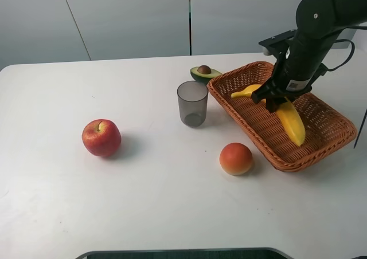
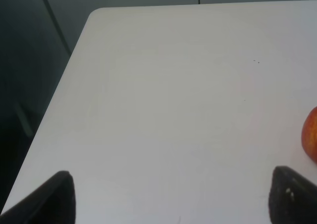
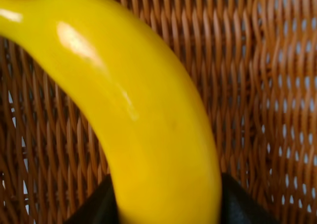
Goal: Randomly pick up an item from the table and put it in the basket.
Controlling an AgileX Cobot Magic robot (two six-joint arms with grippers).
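banana (image 1: 292, 124): yellow
basket (image 1: 252, 134): orange-brown weave
table (image 1: 172, 201): plain white
apple (image 1: 101, 137): red, yellow streaks
cup (image 1: 192, 103): translucent grey

There is one banana (image 1: 291, 121), one woven wicker basket (image 1: 285, 164), one red apple (image 1: 101, 137), one round orange-red fruit (image 1: 236, 159), one grey translucent cup (image 1: 192, 103), one halved avocado (image 1: 205, 73) and one white table (image 1: 143, 207).

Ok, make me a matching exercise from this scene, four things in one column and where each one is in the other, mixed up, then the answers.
1. banana
2. apple
3. cup
4. avocado half

A. alone on the table, far left
B. in the basket, between the fingers of the right gripper
C. on the table behind the cup, near the basket's rim
D. upright on the table, just left of the basket

Pairs: 1-B, 2-A, 3-D, 4-C.
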